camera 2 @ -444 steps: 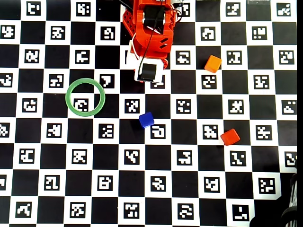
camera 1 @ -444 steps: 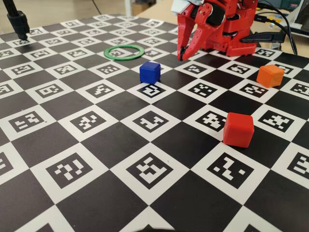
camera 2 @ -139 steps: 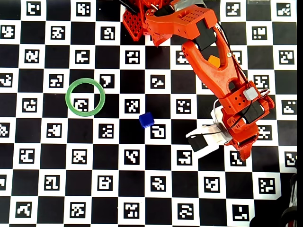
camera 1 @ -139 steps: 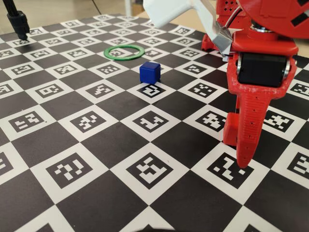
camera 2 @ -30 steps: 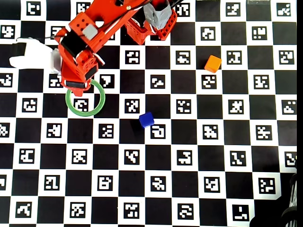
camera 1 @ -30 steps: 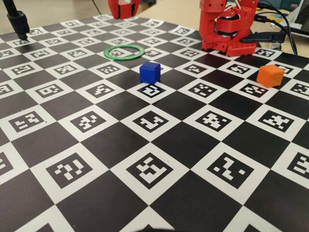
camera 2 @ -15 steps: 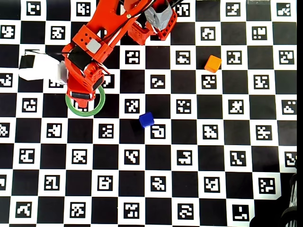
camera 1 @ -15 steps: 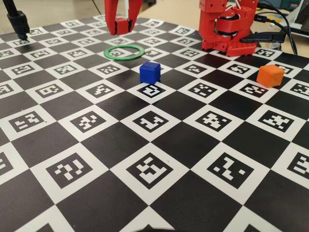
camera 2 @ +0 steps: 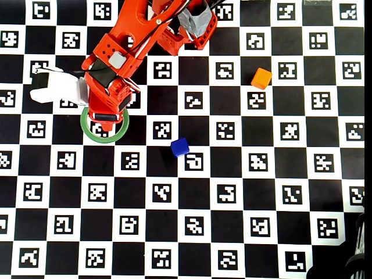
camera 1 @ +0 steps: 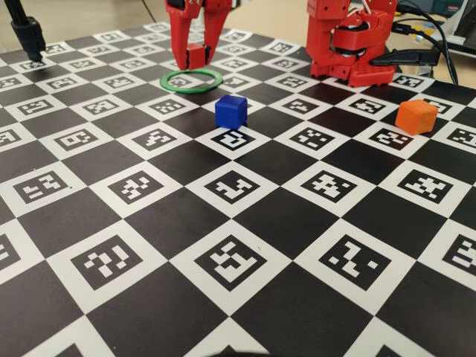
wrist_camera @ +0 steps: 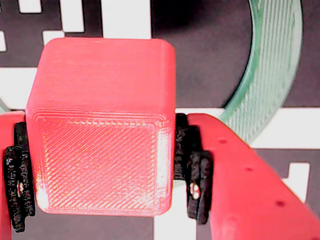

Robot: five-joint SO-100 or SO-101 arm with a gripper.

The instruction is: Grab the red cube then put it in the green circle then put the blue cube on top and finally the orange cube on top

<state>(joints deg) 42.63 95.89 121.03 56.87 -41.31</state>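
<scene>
My gripper (camera 1: 194,62) is shut on the red cube (camera 1: 195,55) and holds it just above the far part of the green circle (camera 1: 191,79). In the wrist view the red cube (wrist_camera: 102,125) sits between the black pads (wrist_camera: 195,172), with an arc of the green circle (wrist_camera: 272,65) at the upper right. From overhead the gripper (camera 2: 105,121) covers the middle of the green circle (camera 2: 104,140) and hides the red cube. The blue cube (camera 1: 231,111) stands nearer the camera, to the right of the circle. The orange cube (camera 1: 416,116) rests at the far right.
The arm's red base (camera 1: 349,41) stands at the back of the checkered marker board (camera 1: 223,260), with cables to its right. A black stand (camera 1: 28,33) sits at the back left corner. The blue cube (camera 2: 179,147) and orange cube (camera 2: 261,77) lie apart from the arm.
The gripper has come down with the red cube from the top of the fixed view to just above the circle. Overhead, it has shifted further over the circle. The other cubes have not moved.
</scene>
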